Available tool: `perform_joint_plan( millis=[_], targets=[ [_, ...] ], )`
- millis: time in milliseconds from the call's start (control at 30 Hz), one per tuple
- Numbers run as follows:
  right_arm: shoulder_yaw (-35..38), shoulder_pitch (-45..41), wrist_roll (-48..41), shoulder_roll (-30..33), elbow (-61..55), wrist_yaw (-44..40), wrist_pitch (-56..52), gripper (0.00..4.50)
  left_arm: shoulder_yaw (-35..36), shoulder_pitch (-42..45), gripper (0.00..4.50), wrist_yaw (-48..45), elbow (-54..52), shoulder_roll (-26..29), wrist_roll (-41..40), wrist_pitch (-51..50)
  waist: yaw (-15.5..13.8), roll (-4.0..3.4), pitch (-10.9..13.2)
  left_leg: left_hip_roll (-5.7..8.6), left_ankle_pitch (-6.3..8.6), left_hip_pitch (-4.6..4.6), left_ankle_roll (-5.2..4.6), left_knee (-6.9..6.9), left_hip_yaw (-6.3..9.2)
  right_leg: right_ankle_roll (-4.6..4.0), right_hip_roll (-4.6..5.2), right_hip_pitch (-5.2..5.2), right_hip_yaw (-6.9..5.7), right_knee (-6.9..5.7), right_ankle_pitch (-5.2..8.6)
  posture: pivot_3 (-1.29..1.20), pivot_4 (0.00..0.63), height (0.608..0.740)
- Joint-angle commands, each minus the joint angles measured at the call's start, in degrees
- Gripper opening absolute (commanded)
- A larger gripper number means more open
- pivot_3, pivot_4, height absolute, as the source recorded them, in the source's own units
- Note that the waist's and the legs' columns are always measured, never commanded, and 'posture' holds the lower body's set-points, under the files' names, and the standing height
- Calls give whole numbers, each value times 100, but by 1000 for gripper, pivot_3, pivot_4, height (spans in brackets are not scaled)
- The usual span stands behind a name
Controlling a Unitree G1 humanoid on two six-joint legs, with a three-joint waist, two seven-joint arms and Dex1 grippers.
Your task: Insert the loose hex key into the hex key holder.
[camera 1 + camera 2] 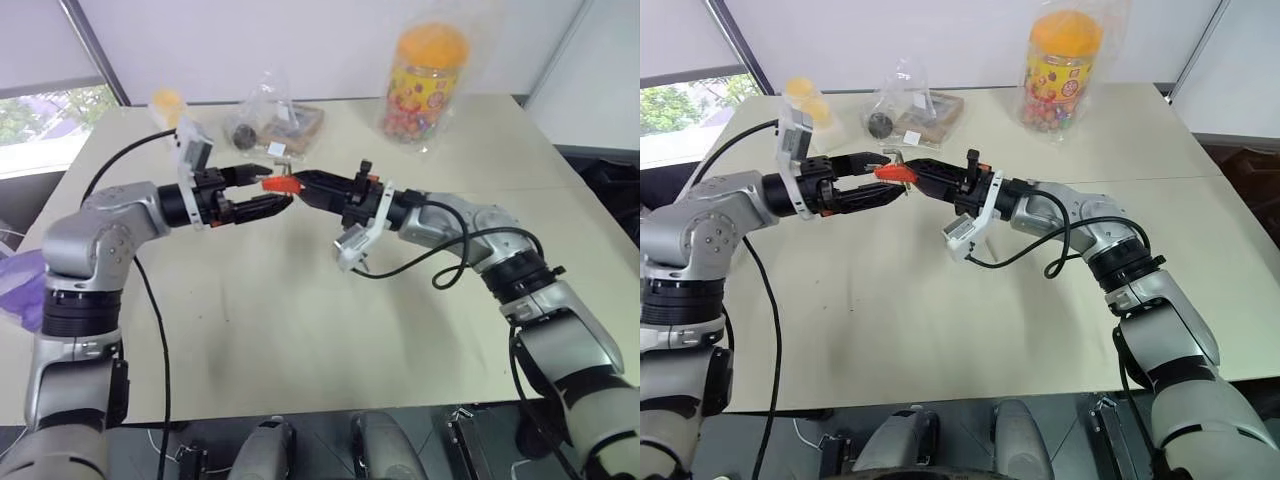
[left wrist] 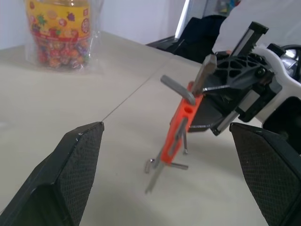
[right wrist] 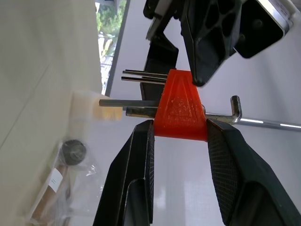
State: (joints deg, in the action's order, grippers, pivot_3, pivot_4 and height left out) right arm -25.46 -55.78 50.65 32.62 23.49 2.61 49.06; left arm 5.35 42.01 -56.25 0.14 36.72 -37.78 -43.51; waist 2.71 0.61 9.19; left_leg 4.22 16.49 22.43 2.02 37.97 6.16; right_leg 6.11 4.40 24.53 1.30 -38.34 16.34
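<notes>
Bare table (image 1: 300,320) below both raised hands, candy jar (image 1: 425,80) and bagged items (image 1: 268,118) along the far edge

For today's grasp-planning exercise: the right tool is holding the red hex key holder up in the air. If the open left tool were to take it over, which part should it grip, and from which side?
Probably the free end of the hex key holder, pointing away from the right tool, which pinches its other end. The left tool faces it with jaws wide, so come straight on, closing across the flat red faces, clear of the dark keys sticking out.

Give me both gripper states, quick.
Left gripper: open, holding nothing, its fingers either side of the hex key holder.
Right gripper: shut on the hex key holder, above the table.
</notes>
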Motion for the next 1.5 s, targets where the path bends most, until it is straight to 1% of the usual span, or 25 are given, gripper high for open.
perform_joint_plan(
  millis=[33, 367, 467, 567, 600, 667, 700, 1267, 1300, 1367, 1467, 1500],
  targets=[
    [118, -27, -196, 17, -226, -73, 34, 1018, 88, 87, 4500, 13, -31, -1, 22, 136, -1, 0, 0, 0, 0, 0, 0, 0, 0, 0, 0, 0, 0, 0, 0, 0, 150, 740],
    [147, -9, -289, -13, -260, -244, -8, 1018, 47, 60, 4500, -26, -7, -79, 98, 167, -1, 0, 0, 0, 0, 0, 0, 0, 0, 0, 0, 0, 0, 0, 0, 0, 150, 740],
    [154, 8, -317, 1, -280, -280, -11, 1018, 23, 56, 3609, -6, 9, -129, 140, 199, -3, 0, 0, 0, 0, 0, 0, 0, 0, 0, 0, 0, 0, 0, 0, 0, 150, 740],
    [167, 27, -345, 6, -300, -325, -22, 1018, 16, 56, 2049, -1, 28, -174, 159, 216, -3, 0, 0, 0, 0, 0, 0, 1, 0, 0, 0, 0, 0, 0, 0, 0, 150, 740],
    [172, 36, -357, 10, -311, -342, -26, 1018, 13, 58, 1614, -1, 38, -189, 169, 223, -4, 0, 0, 0, 0, 0, 0, 1, 0, 0, 0, -1, 0, 0, 0, 0, 150, 740],
    [177, 56, -376, 22, -344, -374, -38, 1018, 8, 58, 483, -4, 48, -207, 179, 228, -5, 0, 0, 0, 0, 0, 0, 2, 0, 0, 0, -1, 0, 0, 0, 0, 150, 740],
    [180, 66, -388, 25, -361, -391, -45, 1018, 2, 56, 56, -12, 50, -209, 175, 222, -5, 0, 0, 1, 0, 0, 0, 2, 0, 0, 1, -1, 0, 0, 0, 0, 150, 740],
    [248, 170, -723, 25, -478, -758, -135, 1018, -41, 30, 17, 21, 36, -283, 205, 241, -5, 0, 0, 0, 0, 0, 0, 3, 0, 0, 1, -2, 0, 0, 0, 0, 150, 740],
    [245, 170, -742, 27, -464, -777, -119, 2103, -39, 31, 0, 24, 35, -286, 207, 242, -6, 0, 0, 0, 0, 0, 0, 3, 0, 0, 1, -2, 0, 0, 0, 0, 150, 740],
    [245, 170, -740, 16, -442, -810, -130, 2996, -38, 38, 0, 23, 54, -279, 207, 256, -5, 0, 0, 0, 0, 0, 0, 3, 0, 0, 1, -2, 0, 0, 0, 0, 150, 740],
    [242, 182, -693, 39, -431, -851, -176, 4462, -42, 48, 0, 38, 70, -281, 207, 279, -4, 0, 0, 0, 0, 0, 0, 2, 1, 0, 0, -2, 0, 0, 0, 0, 150, 740],
    [246, 199, -720, 63, -424, -909, -196, 4462, -42, 49, 0, 42, 69, -282, 208, 282, -5, 0, 0, 0, 0, 0, 0, 2, 1, 0, 0, -2, 0, 0, 0, 0, 150, 740]
  ],
)
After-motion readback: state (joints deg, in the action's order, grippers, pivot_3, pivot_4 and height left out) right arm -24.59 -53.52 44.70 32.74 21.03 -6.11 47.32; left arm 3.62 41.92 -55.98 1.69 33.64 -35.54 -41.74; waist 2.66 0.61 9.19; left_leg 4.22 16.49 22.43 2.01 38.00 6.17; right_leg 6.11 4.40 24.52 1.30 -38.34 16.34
